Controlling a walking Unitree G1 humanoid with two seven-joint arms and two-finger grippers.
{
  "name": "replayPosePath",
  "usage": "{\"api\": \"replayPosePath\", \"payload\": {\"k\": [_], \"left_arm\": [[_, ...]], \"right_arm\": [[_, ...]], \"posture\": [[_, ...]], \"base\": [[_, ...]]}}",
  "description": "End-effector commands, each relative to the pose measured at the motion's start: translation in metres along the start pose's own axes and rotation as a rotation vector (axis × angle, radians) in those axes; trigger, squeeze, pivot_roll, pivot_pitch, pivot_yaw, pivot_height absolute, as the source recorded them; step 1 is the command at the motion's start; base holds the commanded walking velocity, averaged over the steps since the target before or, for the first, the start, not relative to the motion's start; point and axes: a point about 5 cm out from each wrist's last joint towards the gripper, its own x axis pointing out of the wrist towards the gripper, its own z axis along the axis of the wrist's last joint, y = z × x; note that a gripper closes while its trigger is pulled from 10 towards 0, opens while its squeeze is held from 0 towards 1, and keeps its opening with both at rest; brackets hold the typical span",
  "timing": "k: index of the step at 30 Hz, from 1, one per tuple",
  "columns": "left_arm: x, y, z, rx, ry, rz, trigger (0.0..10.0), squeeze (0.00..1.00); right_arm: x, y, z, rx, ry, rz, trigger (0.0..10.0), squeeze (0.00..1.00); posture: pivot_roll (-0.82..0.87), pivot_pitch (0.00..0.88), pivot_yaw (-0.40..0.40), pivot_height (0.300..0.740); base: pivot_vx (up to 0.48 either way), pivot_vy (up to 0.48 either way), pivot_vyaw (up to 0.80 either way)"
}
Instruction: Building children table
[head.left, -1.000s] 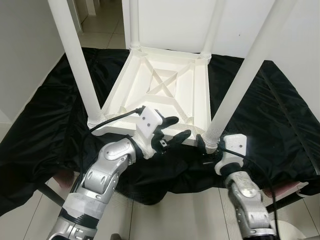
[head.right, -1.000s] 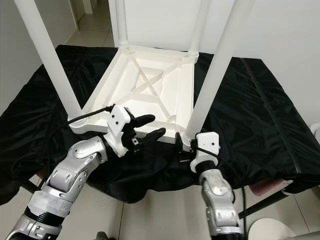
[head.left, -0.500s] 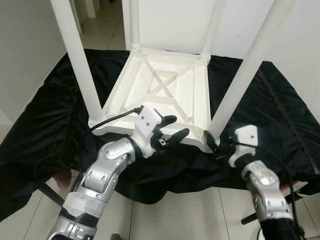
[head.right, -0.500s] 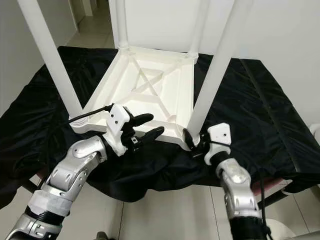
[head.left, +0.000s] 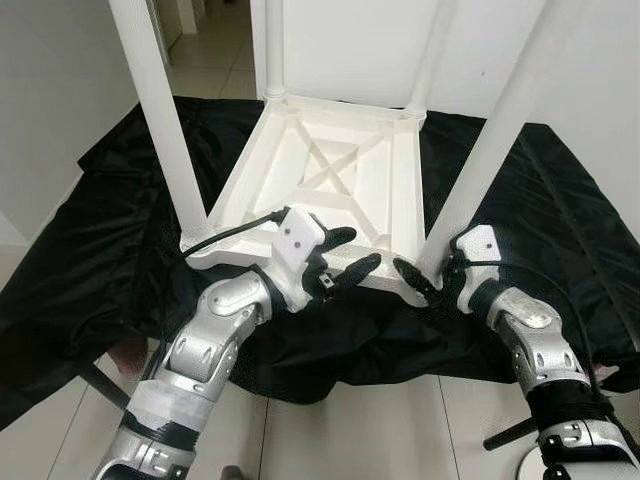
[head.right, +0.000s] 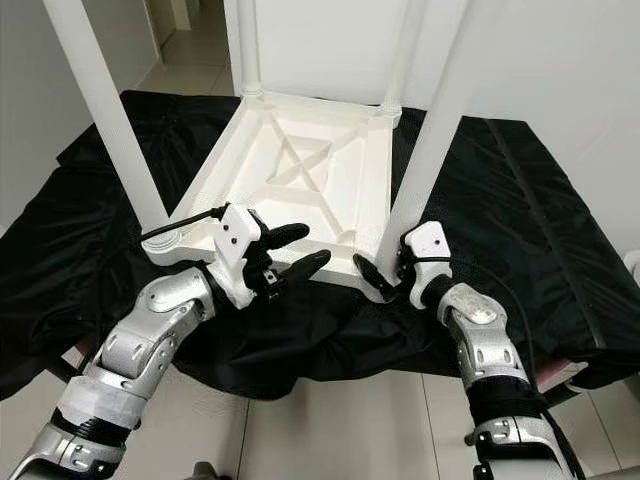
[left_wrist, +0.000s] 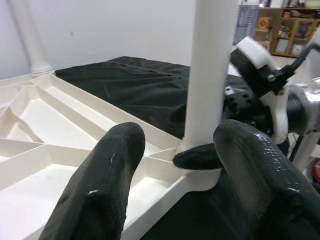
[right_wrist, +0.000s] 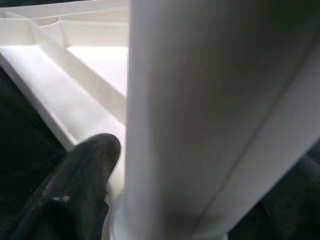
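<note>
Four legs up on overturned table (head.left: 330, 190), frame centre. Right pincer (head.left: 425, 275) gripping near-right leg (head.left: 480, 170) base; left pincer (head.left: 345, 255) open beside. Step: seating leg; next, twist tight.

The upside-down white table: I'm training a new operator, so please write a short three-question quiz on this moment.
1. True or false: the table stands upside down on the black cloth, legs pointing up.
2. Which gripper is at the base of the near right leg? A) left B) right
3. Fill in: the left gripper hovers with its fingers ____ at the table's near edge.

Key: 1 true. 2 B, the right gripper has one finger beside that leg. 3 open.
</note>
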Motion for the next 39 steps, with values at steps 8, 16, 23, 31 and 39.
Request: {"api": "replayPosePath", "payload": {"k": [8, 16, 23, 31, 39], "left_arm": [[0.0, 0.001, -0.001, 0.015, 0.01, 0.019, 10.0, 0.0], [0.001, 0.001, -0.001, 0.018, 0.014, 0.007, 10.0, 0.0], [0.002, -0.001, -0.003, 0.016, 0.019, 0.001, 10.0, 0.0], [0.002, -0.003, -0.007, 0.02, 0.035, -0.004, 10.0, 0.0], [0.0, -0.004, -0.011, 0.028, 0.053, 0.009, 10.0, 0.0]], "right_arm": [[0.003, 0.007, -0.008, 0.04, 0.003, 0.048, 0.0, 0.0], [-0.002, 0.011, -0.006, 0.106, -0.056, -0.02, 0.0, 0.0], [-0.006, 0.014, -0.007, 0.121, -0.042, -0.244, 10.0, 0.0], [-0.005, 0.023, -0.009, 0.153, -0.038, -0.416, 10.0, 0.0], [-0.001, 0.049, -0.009, 0.237, -0.045, -0.645, 10.0, 0.0]], "posture": [[-0.04, 0.067, -0.009, 0.74], [-0.05, 0.069, -0.002, 0.74], [-0.06, 0.075, -0.001, 0.74], [-0.06, 0.08, 0.0, 0.74], [-0.05, 0.087, -0.017, 0.74]], "base": [[0.0, 0.0, 0.0], [0.0, 0.0, 0.0], [0.0, 0.0, 0.0], [0.0, 0.0, 0.0], [0.0, 0.0, 0.0]]}}
